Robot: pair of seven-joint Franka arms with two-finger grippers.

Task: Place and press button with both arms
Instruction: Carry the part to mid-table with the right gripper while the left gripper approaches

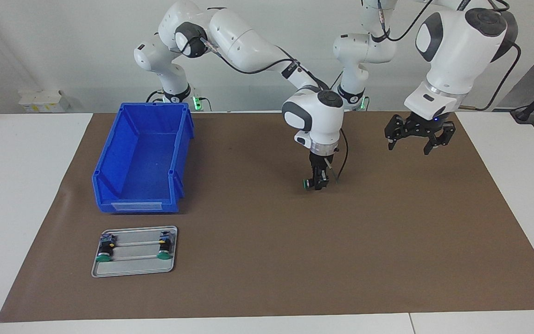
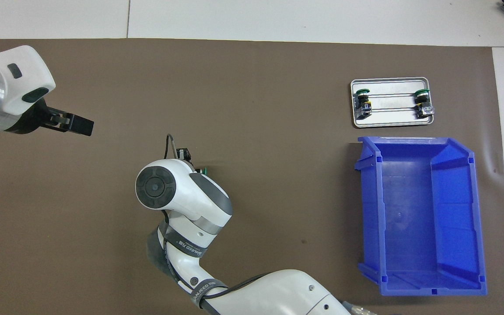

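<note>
My right gripper [image 1: 317, 185] hangs low over the middle of the brown mat, shut on a button [image 1: 305, 184]. The button lies sideways, its green cap pointing toward the right arm's end of the table. I cannot tell whether it touches the mat. In the overhead view the right wrist covers most of the right gripper [image 2: 185, 156], and only the green cap of the button [image 2: 205, 170] peeks out. My left gripper [image 1: 414, 143] is open and holds nothing, up in the air over the mat toward the left arm's end. The overhead view also shows the left gripper [image 2: 79, 126].
A blue bin [image 1: 109, 153] stands on the mat toward the right arm's end, also seen from above [image 2: 431, 288]. Farther from the robots lies a metal tray [image 1: 132, 268] holding two more buttons [image 1: 104, 254] [image 1: 164, 251]; overhead, tray [image 2: 392, 120].
</note>
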